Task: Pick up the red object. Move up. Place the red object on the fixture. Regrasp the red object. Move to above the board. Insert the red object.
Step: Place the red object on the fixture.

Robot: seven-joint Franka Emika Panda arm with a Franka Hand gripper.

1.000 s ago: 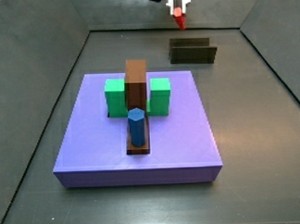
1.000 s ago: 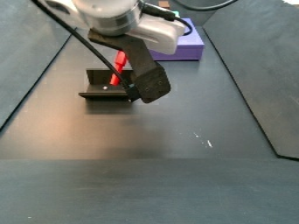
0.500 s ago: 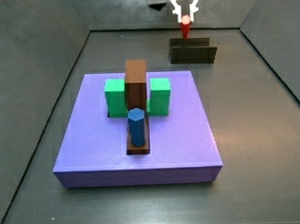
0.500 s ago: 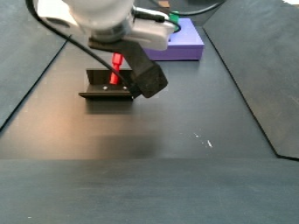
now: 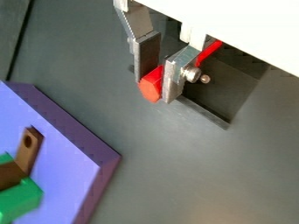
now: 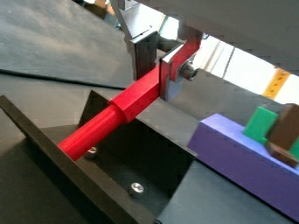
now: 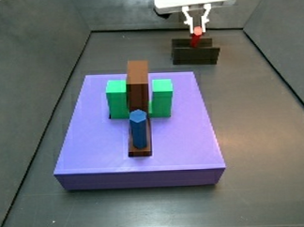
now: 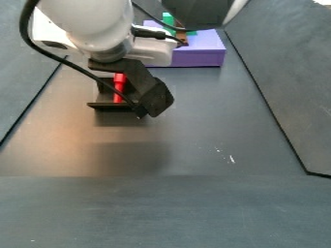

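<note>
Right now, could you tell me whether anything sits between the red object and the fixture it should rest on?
Nothing visible does. The gripper holds the red object above the fixture, its lower end already reaching into the hollow top.

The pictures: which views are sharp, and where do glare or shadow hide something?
In both wrist views the gripper and the red object look sharp, jaws on either side of it. In a wrist view, bright background glare washes out the area behind. In a side view the arm's bulk and shadow hide part of the fixture.
</note>
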